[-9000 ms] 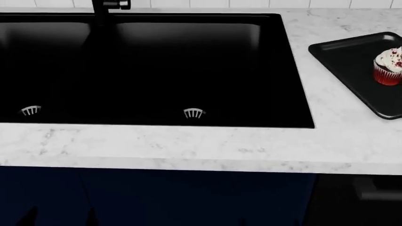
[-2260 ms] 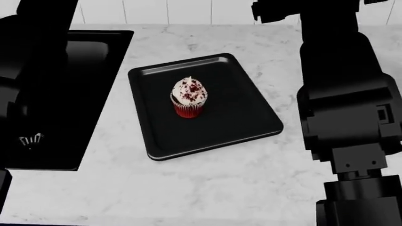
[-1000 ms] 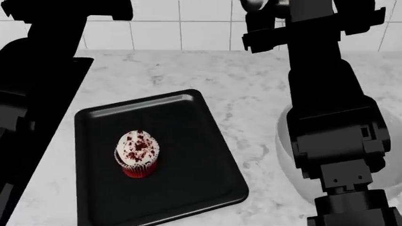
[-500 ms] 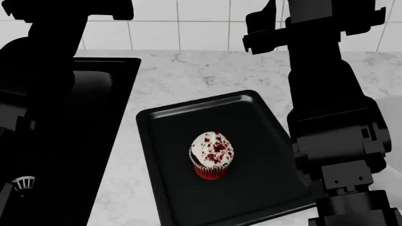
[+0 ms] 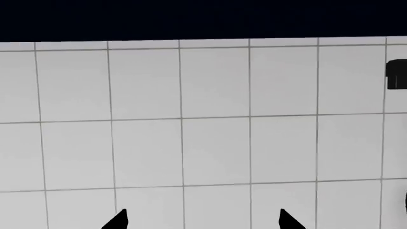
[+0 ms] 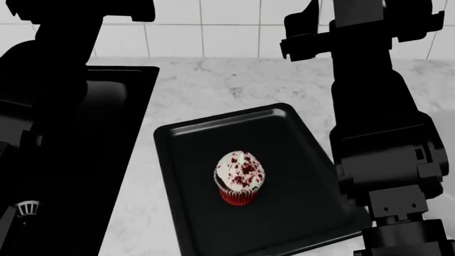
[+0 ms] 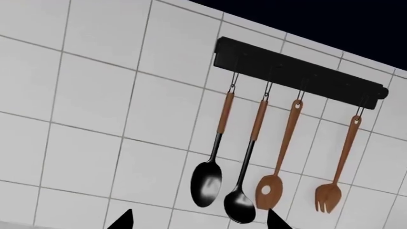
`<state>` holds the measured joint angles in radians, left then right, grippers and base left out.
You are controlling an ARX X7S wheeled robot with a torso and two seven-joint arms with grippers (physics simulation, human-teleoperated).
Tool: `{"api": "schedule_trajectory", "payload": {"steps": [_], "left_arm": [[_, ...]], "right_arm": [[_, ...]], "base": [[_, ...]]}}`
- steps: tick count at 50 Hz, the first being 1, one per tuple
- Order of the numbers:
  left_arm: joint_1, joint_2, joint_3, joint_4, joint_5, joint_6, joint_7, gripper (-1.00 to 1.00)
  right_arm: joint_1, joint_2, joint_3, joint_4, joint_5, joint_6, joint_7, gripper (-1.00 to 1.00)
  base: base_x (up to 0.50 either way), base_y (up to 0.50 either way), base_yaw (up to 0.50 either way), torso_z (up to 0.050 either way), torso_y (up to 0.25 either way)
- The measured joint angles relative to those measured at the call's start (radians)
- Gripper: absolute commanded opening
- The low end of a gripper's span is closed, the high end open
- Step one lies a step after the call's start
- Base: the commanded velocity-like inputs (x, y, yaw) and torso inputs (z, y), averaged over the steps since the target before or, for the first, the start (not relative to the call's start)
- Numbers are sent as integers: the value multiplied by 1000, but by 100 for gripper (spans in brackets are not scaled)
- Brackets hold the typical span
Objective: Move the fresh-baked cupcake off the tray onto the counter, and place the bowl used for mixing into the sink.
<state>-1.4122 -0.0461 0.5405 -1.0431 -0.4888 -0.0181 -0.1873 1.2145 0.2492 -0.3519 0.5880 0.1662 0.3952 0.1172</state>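
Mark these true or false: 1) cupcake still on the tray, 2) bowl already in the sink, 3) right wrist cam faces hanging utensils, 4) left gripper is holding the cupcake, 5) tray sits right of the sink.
1) True: the cupcake stands on the tray.
2) False: no bowl shows in the visible part of the sink.
3) True: four utensils hang from a wall rail.
4) False: the left gripper is open, empty, facing wall tiles.
5) True.
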Motion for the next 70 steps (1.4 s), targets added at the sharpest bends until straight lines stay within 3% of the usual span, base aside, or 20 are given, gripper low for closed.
{"api": "schedule_trajectory", "payload": {"steps": [48, 51, 59, 70], "left_arm": [[-15, 10, 37, -21, -25, 10, 7, 100], [-12, 18, -7, -19, 18, 0, 18, 100], [-12, 31, -66, -27, 76, -10, 28, 100], [-18, 37, -76, -45, 91, -9, 21, 100]], "right_arm": [[-17, 27, -15, -61, 7, 62, 3, 100], [-29, -1, 46, -106, -54, 180, -44, 100], [-57, -59, 159, -117, -200, 156, -133, 100], [-119, -91, 214, -224, -267, 207, -210, 100]], "base": [[21, 0, 0, 0, 0], [0, 0, 0, 0, 0], [0, 0, 0, 0, 0], [0, 0, 0, 0, 0]]}}
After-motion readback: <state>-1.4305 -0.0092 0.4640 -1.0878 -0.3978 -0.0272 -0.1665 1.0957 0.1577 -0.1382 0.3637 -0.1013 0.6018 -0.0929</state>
